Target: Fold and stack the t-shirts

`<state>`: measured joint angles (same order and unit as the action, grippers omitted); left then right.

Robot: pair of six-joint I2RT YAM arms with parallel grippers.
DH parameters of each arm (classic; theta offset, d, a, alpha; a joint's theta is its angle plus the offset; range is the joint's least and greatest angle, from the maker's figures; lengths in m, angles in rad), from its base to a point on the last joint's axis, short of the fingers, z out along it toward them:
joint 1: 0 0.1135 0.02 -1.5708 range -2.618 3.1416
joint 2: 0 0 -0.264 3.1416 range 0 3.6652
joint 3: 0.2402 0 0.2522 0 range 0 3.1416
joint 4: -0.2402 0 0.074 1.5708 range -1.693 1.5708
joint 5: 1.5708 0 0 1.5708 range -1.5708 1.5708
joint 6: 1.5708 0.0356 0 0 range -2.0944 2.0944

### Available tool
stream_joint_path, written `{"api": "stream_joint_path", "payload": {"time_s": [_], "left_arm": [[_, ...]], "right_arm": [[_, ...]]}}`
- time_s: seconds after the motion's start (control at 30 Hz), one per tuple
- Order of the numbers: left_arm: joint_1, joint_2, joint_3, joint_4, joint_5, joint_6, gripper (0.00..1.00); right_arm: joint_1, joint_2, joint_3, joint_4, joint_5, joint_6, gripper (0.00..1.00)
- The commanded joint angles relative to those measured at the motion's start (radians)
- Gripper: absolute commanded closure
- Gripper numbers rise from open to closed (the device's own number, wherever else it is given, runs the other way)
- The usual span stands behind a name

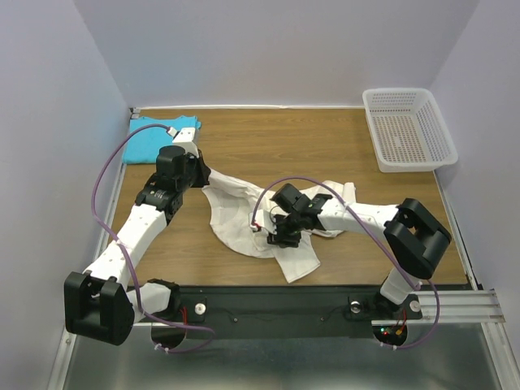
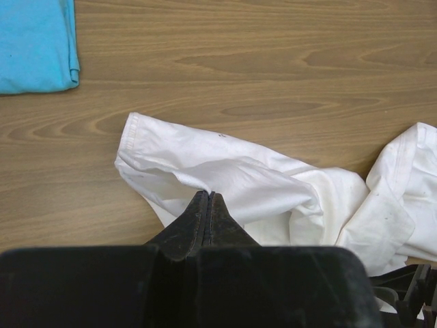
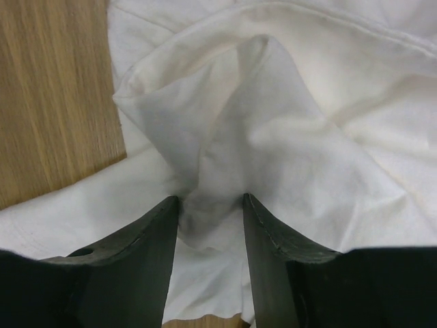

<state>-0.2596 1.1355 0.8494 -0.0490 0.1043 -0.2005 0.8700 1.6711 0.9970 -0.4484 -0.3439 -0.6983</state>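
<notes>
Left end effector [image 2: 208,195] pinches the cream t-shirt [image 2: 273,188]; the spread right end effector [image 3: 210,199] should clamp its ridge deep.

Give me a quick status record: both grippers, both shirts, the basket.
left gripper: shut, pinching a fold of the white t-shirt
right gripper: jaws apart, straddling a raised ridge of the same shirt
white t-shirt: crumpled, unfolded, mid-table
turquoise t-shirt: looks folded, far left corner
basket: far right corner, apart from both shirts
</notes>
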Motion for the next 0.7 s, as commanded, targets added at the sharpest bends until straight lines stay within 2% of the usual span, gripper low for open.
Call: {"api": "stream_joint_path", "payload": {"time_s": [0.0, 0.27, 0.4, 0.43, 0.47, 0.5, 0.67], "left_arm": [[0.008, -0.022, -0.003, 0.043, 0.012, -0.004, 1.00], [0.008, -0.017, 0.002, 0.044, 0.009, 0.006, 1.00], [0.008, -0.005, 0.013, 0.043, 0.009, 0.007, 1.00], [0.008, -0.002, 0.019, 0.044, 0.011, 0.009, 1.00], [0.008, 0.003, 0.022, 0.044, 0.011, 0.007, 1.00], [0.010, 0.006, 0.025, 0.043, 0.012, 0.006, 1.00], [0.008, 0.017, 0.050, 0.044, 0.015, 0.013, 1.00]], "right_arm": [[0.007, -0.025, -0.006, 0.057, 0.063, 0.036, 0.58], [0.004, -0.167, -0.017, 0.036, 0.121, 0.023, 0.62], [-0.003, -0.200, -0.005, -0.003, 0.118, 0.022, 0.79], [-0.006, -0.203, -0.003, -0.010, 0.114, 0.022, 0.90], [-0.017, -0.206, -0.001, -0.012, 0.108, 0.026, 0.96], [-0.022, -0.208, 0.000, -0.013, 0.096, 0.029, 0.99], [-0.118, -0.208, 0.045, -0.013, 0.042, 0.071, 1.00]]}}
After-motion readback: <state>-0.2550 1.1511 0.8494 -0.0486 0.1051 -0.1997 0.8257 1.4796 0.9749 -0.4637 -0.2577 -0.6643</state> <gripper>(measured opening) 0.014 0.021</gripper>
